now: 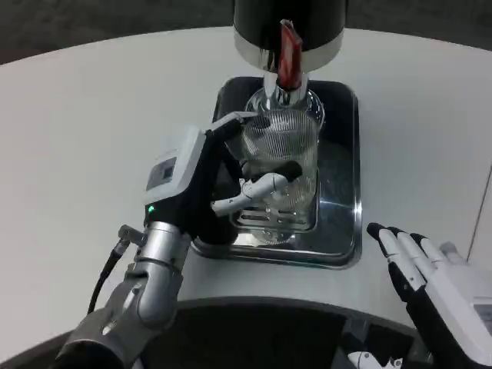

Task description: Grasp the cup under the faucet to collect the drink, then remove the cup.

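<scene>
A clear ribbed glass cup (281, 154) stands on a shiny metal drip tray (343, 231), directly below the chrome faucet (283, 94) of a black dispenser (290, 27) with a red lever (289, 54). My left hand (223, 173) wraps around the cup from its left side, fingers across its front. The cup looks empty. My right hand (430, 280) hovers above the table's near right edge, fingers spread, holding nothing.
The white round table (84, 138) extends wide to the left and far right of the tray. A black cable (104, 277) runs along my left forearm.
</scene>
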